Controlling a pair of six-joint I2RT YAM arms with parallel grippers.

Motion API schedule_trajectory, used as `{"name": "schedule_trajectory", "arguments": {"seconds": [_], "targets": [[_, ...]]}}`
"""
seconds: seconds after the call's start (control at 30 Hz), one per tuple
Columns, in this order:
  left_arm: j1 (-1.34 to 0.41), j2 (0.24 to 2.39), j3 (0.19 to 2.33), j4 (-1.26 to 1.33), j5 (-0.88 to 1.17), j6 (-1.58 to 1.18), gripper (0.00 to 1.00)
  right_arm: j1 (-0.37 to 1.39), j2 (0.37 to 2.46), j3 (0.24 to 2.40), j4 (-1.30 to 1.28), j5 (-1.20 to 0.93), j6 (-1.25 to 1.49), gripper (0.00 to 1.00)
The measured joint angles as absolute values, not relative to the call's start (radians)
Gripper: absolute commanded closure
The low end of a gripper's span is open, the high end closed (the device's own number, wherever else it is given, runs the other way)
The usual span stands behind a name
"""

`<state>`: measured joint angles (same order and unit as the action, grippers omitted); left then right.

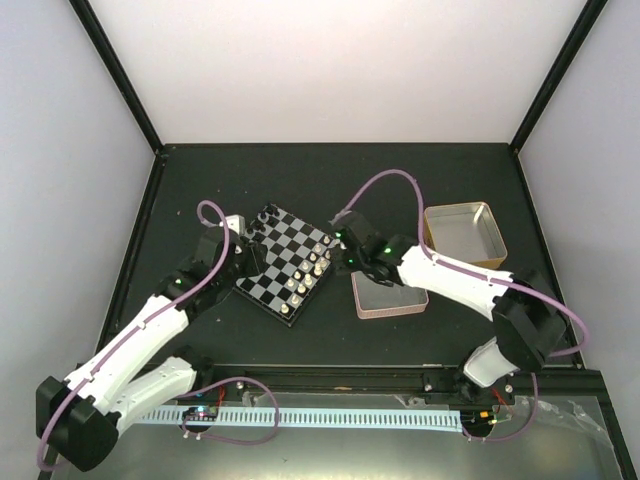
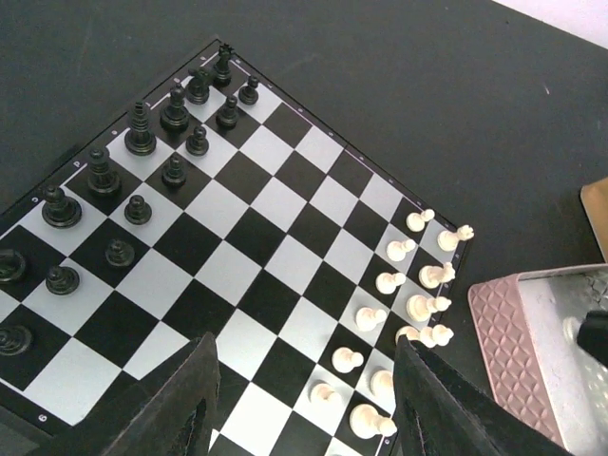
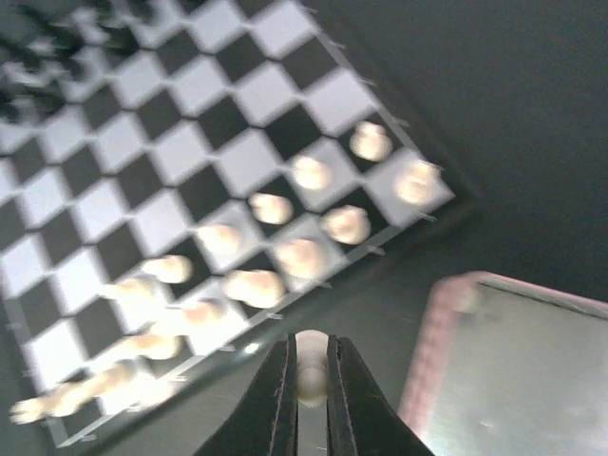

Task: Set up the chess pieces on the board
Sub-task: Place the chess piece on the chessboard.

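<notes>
**Right tool carrying a white piece to the board**

Midway between the surface's front and back edges, the left tool hung half-open and empty above the left side of the small square chessboard of black and silvery-grey checks. The board lay cornerwise, a little left of the surface's middle. The right tool was closed narrow on one tiny cream-white chess piece, over the dark surface between the board's right-facing edge and the shallow pink rectangular tin. Other cream-white pieces stood in two rows along that edge, and small black figures lined the opposite side. The shallow gold tin sat farther off, toward the far-right corner.

The step in hand looked like placement. The next move called for finding a vacant square in the white rows, which blur hid, then lowering the piece upright and releasing it clear of its neighbours.
</notes>
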<state>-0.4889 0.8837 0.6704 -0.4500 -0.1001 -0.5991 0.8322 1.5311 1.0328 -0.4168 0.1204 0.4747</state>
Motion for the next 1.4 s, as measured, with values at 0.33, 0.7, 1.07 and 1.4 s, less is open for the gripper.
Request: {"name": "schedule_trajectory", "arguments": {"seconds": [0.33,0.7,1.07,1.4], "targets": [[-0.350,0.869,0.629,-0.476,-0.027,-0.603,0.48,1.082,1.749,1.334,-0.473,0.070,0.403,0.96],[-0.265,0.770,0.572,-0.528,-0.007,-0.606,0.47,1.171,1.971,1.493,-0.632,0.071,0.337,0.95],[-0.250,0.765,0.532,-0.531,0.024,-0.615,0.47,1.163,2.072,1.602,-0.694,0.124,0.343,0.95],[-0.249,0.756,0.518,-0.530,0.031,-0.632,0.47,1.128,2.096,1.609,-0.712,0.125,0.351,0.95]]}}
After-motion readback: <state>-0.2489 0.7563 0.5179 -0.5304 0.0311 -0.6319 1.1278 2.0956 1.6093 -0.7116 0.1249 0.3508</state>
